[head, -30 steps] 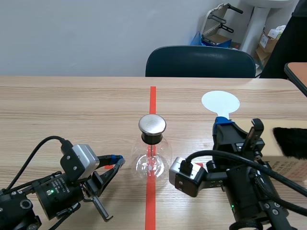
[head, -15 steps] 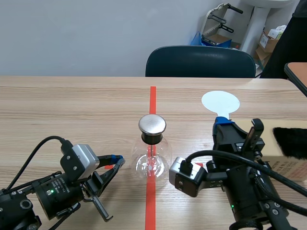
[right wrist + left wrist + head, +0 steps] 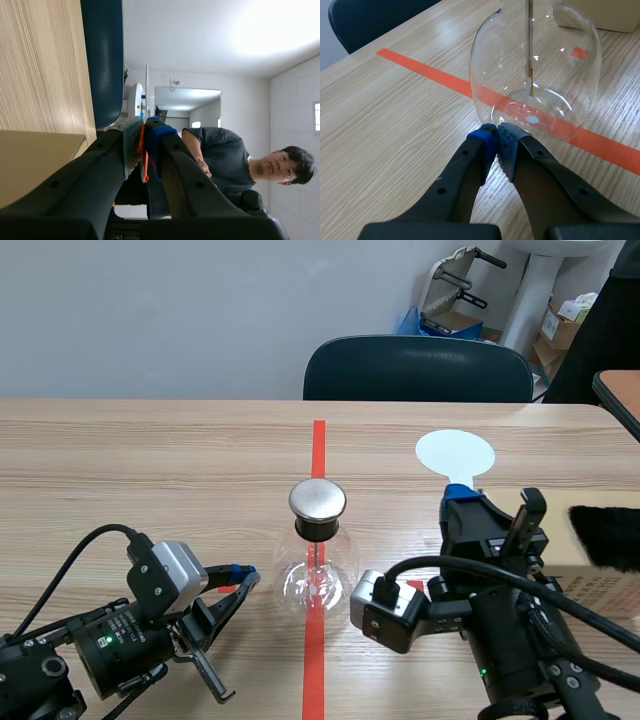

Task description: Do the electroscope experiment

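A glass flask (image 3: 318, 575) with a metal cap (image 3: 318, 500) stands upright near the middle of the table (image 3: 150, 460), on the red tape (image 3: 318, 440) that runs away from the robot. In the left wrist view, a thin rod (image 3: 530, 50) hangs down inside the flask, and the tape shows through the glass. The left gripper (image 3: 496, 131) lies low on the table beside the flask. Its two fingers meet at the tips with nothing between them and point at the base of the glass. They are very near it, but contact cannot be made out. The right gripper (image 3: 142, 127) is raised on the other side of the flask, tips pointing up and away from the robot. It is clamped on the thin stem of a white disc (image 3: 455, 453); a red strip shows between its pads. The disc sits above the tips, well apart from the flask and farther back. A cardboard box (image 3: 600, 580) lies at the right arm's far side with black fur (image 3: 605, 535) on top. A dark chair (image 3: 418, 368) stands behind the table, and a person (image 3: 225, 155) shows in the right wrist view.
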`<state>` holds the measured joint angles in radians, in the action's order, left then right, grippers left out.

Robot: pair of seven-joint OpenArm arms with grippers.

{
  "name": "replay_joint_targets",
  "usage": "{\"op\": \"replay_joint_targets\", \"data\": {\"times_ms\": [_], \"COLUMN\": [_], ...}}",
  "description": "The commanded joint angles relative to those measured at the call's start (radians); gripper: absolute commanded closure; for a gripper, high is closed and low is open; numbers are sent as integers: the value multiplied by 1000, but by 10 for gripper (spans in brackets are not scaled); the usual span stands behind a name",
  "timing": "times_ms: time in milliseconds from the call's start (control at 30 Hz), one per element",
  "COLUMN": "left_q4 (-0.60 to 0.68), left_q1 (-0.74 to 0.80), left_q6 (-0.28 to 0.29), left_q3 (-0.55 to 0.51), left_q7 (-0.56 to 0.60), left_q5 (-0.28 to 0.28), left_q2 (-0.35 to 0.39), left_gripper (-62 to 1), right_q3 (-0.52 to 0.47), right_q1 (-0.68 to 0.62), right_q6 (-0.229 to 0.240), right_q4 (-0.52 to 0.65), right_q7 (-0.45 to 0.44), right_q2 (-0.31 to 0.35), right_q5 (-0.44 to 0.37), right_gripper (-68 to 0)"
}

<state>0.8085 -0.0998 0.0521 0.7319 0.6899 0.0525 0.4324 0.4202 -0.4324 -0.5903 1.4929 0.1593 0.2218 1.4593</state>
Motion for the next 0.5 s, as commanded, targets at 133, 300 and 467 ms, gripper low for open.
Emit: {"op": "replay_joint_targets", "data": {"times_ms": [133,300,467], "left_q4": [16,16,16], "left_q1": [0,0,0], "left_q6": [-6,-6,-6], "left_q3": [-5,-5,-5], "left_q7": [15,15,15], "left_q5": [7,7,7], "left_q2": [-2,-2,-2], "left_gripper": [-40,-40,-40], "right_q3": [-6,-6,-6], "right_q1": [14,14,14], "right_q6": [-14,-14,-14], "right_q4": [8,8,8], "right_q7": [-1,-1,-23], "right_q2": [2,2,2], "right_q5": [2,2,2], "right_gripper": [-20,-20,-20]}}
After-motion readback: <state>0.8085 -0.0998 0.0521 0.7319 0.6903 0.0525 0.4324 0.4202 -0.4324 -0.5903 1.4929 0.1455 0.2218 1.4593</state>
